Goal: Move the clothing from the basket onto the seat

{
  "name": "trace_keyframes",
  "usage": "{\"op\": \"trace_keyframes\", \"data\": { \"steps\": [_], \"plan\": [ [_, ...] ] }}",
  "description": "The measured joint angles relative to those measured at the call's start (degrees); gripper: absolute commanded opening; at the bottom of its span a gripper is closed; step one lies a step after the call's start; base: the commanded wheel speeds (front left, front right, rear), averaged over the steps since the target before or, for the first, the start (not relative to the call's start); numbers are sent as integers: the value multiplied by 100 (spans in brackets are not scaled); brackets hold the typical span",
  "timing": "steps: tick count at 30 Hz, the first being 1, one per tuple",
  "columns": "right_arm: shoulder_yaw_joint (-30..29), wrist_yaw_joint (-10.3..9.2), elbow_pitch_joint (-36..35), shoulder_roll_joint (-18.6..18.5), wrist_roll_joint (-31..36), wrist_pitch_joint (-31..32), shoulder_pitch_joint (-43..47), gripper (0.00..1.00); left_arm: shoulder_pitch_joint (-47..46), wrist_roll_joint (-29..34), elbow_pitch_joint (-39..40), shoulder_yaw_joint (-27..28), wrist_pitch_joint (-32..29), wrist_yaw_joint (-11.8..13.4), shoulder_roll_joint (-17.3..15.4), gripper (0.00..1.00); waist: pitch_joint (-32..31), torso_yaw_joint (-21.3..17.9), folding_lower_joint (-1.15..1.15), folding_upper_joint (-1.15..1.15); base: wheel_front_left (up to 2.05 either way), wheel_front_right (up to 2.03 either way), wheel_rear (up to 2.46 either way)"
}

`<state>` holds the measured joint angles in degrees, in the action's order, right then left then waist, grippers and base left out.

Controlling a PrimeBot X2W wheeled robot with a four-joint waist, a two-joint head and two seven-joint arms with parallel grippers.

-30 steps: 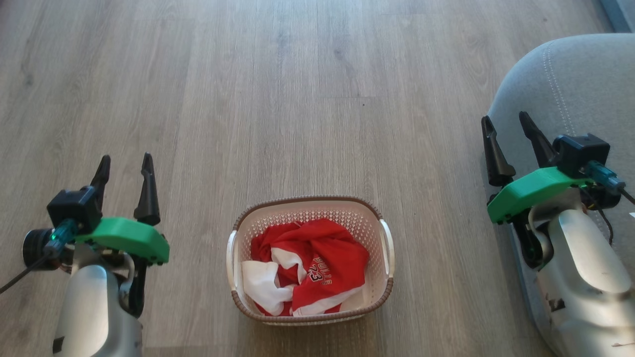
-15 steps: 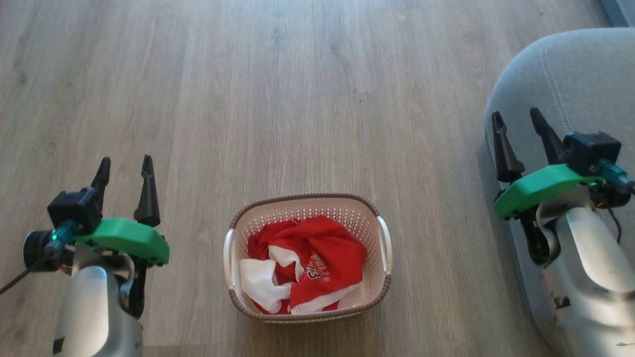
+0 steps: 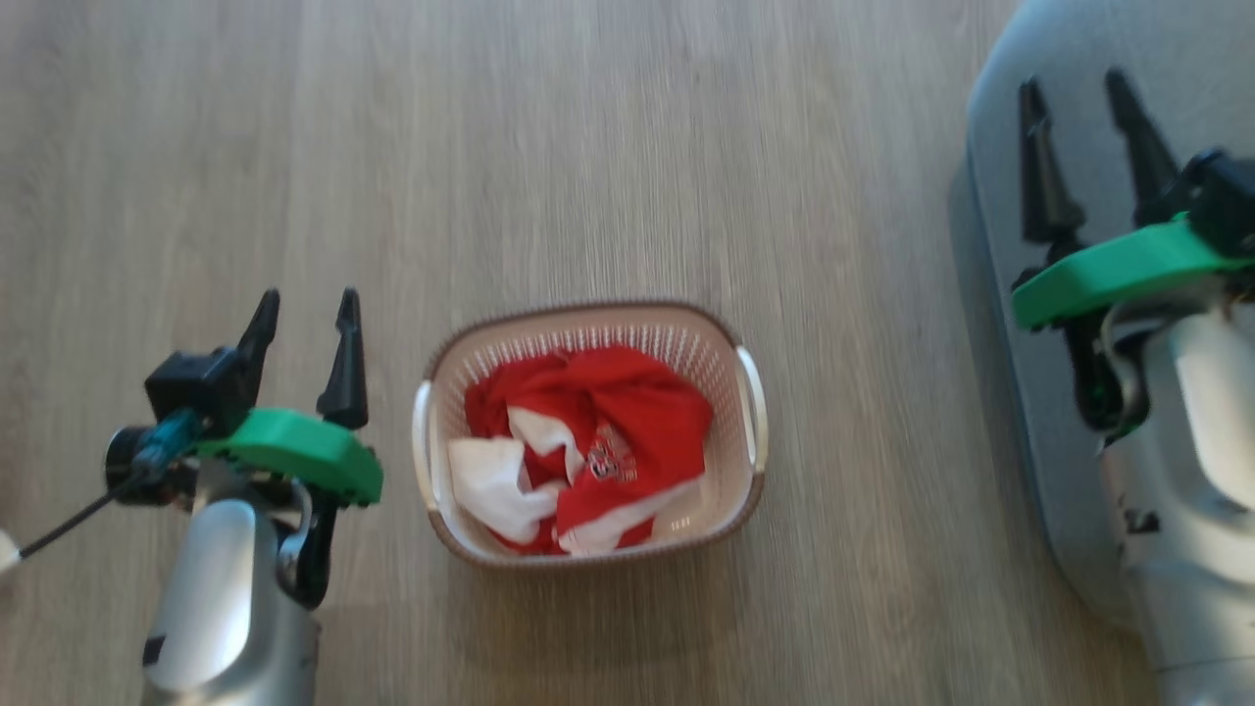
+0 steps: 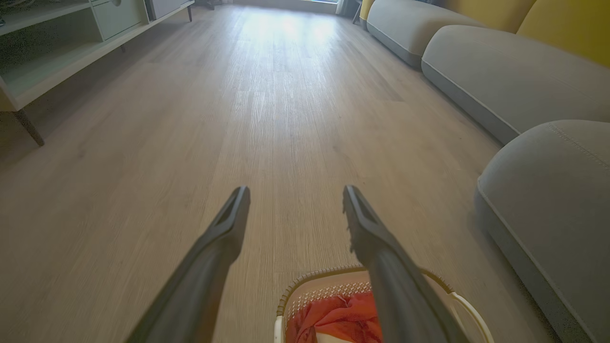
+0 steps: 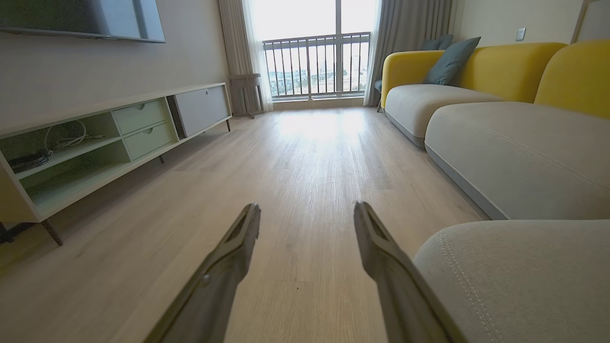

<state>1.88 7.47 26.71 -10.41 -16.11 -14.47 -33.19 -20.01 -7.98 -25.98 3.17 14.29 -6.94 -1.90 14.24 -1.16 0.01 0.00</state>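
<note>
The cream basket (image 3: 750, 461) with a brown rim stands on the wooden floor at the centre of the head view. Crumpled red and white clothing (image 3: 588, 446) lies inside it. My left gripper (image 3: 304, 306) is open just left of the basket, nothing between its fingers. My right gripper (image 3: 1074, 88) is open over the edge of the grey seat (image 3: 990, 245) at the far right. In the left wrist view the basket's rim (image 4: 305, 281) and red clothing (image 4: 333, 317) show below the open left gripper (image 4: 295, 190). The right wrist view has the open right gripper (image 5: 307, 207) beside the seat (image 5: 514, 271).
More grey seat cushions (image 5: 514, 152) with yellow backs (image 5: 505, 66) line the right side of the room. A low media cabinet (image 5: 95, 143) runs along the left wall. Wooden floor (image 3: 608, 157) stretches ahead of the basket toward a balcony window (image 5: 314, 62).
The head camera has tilted and shifted, so the basket sits higher in view. My left gripper now appears closer to the basket's left side. Both grippers stay open.
</note>
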Motion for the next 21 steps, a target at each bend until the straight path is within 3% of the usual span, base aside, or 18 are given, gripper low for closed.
{"op": "trace_keyframes", "data": {
  "steps": [21],
  "plan": [
    [283, 0, -1131, -248, -18, -16, -1425, 100, -1753, -934, -715, -2219, 1, 134, -4, 100, 2820, -327, 1, 0, 0, 0, 0]
  ]
}}
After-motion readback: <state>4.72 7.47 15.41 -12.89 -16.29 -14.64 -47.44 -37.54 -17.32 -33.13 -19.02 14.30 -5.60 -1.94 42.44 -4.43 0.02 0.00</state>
